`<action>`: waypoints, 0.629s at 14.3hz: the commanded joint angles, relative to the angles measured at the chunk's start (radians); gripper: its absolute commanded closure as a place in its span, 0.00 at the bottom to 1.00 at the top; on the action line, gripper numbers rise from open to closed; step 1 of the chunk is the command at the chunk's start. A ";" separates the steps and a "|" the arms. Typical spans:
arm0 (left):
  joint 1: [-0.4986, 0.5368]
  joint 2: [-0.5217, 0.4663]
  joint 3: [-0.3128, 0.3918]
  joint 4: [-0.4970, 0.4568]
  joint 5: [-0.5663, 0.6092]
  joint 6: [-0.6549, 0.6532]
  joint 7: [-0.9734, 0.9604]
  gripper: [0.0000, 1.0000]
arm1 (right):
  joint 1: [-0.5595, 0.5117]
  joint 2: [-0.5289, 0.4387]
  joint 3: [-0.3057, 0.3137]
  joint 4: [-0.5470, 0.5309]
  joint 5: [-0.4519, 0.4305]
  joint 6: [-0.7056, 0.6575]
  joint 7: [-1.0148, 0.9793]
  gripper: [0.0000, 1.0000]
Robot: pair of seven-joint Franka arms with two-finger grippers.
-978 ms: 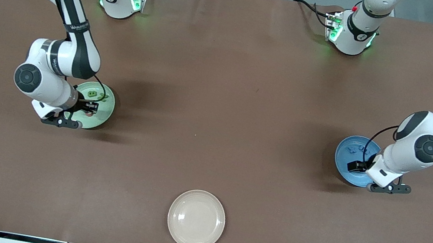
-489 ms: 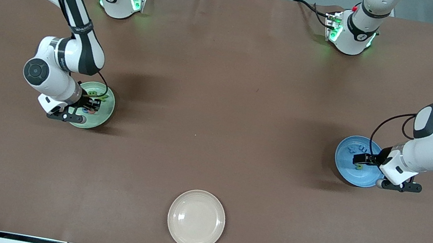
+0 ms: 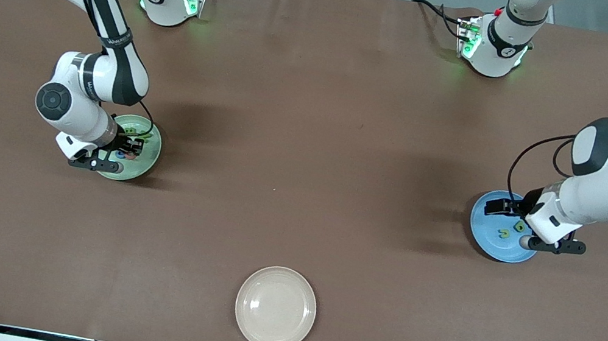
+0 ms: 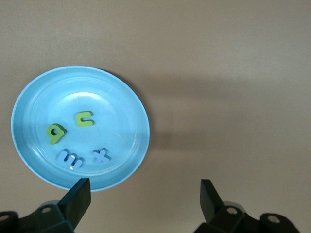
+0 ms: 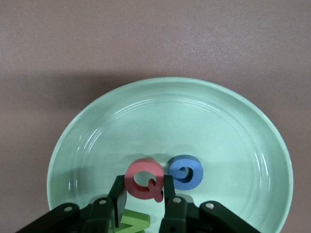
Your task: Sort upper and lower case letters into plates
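Two plates sit at the two ends of a brown table (image 3: 310, 134).

The mint green plate (image 5: 209, 121) lies toward the right arm's end. In it are a red letter Q (image 5: 143, 180), a blue letter G (image 5: 186, 174) close by at its 3 o'clock in the right wrist view, and part of a green letter (image 5: 132, 222) at the Q's 6 o'clock. The right gripper (image 5: 144, 201) is low inside this plate, its two fingers on either side of the red Q, letting it go.

The blue plate (image 4: 124, 104) lies toward the left arm's end. It holds four small letters: a green g (image 4: 56, 133), a green c-like letter (image 4: 84, 118), a pale blue m (image 4: 70, 159) and a pale blue t (image 4: 101, 155). The left gripper (image 4: 146, 201) hangs above the plate's rim, fingers spread wide and holding nothing.

A cream plate (image 3: 275, 308) sits at the table's 6 o'clock edge in the front view, nearest the front camera, well apart from both.
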 commanded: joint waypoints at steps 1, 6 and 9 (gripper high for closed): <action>-0.025 -0.105 0.018 -0.050 -0.068 -0.005 0.025 0.01 | -0.006 -0.008 0.007 -0.005 -0.002 -0.001 -0.002 0.00; -0.060 -0.179 0.020 -0.065 -0.154 -0.006 0.023 0.01 | -0.015 -0.065 0.004 0.138 -0.001 -0.267 -0.001 0.00; -0.048 -0.225 0.020 -0.059 -0.158 -0.026 0.023 0.01 | -0.063 -0.063 -0.003 0.405 -0.013 -0.599 -0.005 0.00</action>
